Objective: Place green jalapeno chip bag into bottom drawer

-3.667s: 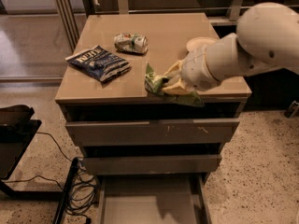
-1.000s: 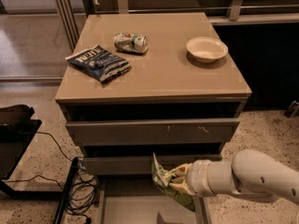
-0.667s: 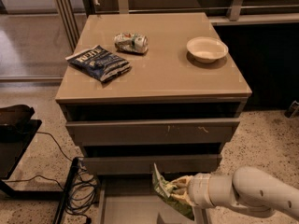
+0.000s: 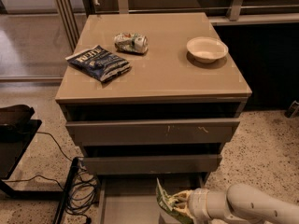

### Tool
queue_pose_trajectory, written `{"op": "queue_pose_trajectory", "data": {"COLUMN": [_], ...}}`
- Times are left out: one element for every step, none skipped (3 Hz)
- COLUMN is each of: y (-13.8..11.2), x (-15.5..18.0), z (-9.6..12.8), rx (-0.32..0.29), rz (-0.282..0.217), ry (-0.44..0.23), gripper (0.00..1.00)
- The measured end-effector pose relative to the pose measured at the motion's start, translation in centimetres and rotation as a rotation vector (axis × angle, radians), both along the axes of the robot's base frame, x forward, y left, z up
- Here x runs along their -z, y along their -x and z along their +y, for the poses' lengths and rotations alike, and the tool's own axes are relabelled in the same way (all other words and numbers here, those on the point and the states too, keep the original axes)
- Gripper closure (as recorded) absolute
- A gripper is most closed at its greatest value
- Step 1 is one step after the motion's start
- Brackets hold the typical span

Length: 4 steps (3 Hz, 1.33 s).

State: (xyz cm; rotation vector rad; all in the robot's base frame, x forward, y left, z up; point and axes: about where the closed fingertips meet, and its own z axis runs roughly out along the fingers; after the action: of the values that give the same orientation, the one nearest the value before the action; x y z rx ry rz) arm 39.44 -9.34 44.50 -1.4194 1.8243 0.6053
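gripper [image 4: 181, 205] (arm [image 4: 254, 208] level) holding green jalapeno chip bag [image 4: 166, 202], over bottom drawer [image 4: 125, 208]

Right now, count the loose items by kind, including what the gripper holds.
Chip bags: 2 (dark blue chip bag on the cabinet top; green jalapeno chip bag in the gripper over the bottom drawer)
Crushed can: 1
Bowl: 1
Total: 4

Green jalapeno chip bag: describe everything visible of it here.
The green jalapeno chip bag is a crinkly light-green packet with yellowish print. It is crumpled and stands roughly on edge, one corner pointing up. It sits at the picture's bottom edge, over the open bottom drawer, and is gripped at one side by the gripper. Its lower part is cut off by the frame, so whether it touches the drawer floor cannot be told.
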Motion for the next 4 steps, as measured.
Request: {"op": "queue_pose_trajectory", "data": {"y": [0.0,-0.9,-2.6,-4.3], "x": [0.0,2.4,6.6,10.5], "z": [0.0,0.8,0.9,0.2], "rx": [0.0,-0.007,-0.001,0.038], "rz": [0.0,0.037,0.072,0.061], "ry": [0.0,0.009,0.005,0.015], "gripper": [1.0,1.0,1.0,1.0]}}
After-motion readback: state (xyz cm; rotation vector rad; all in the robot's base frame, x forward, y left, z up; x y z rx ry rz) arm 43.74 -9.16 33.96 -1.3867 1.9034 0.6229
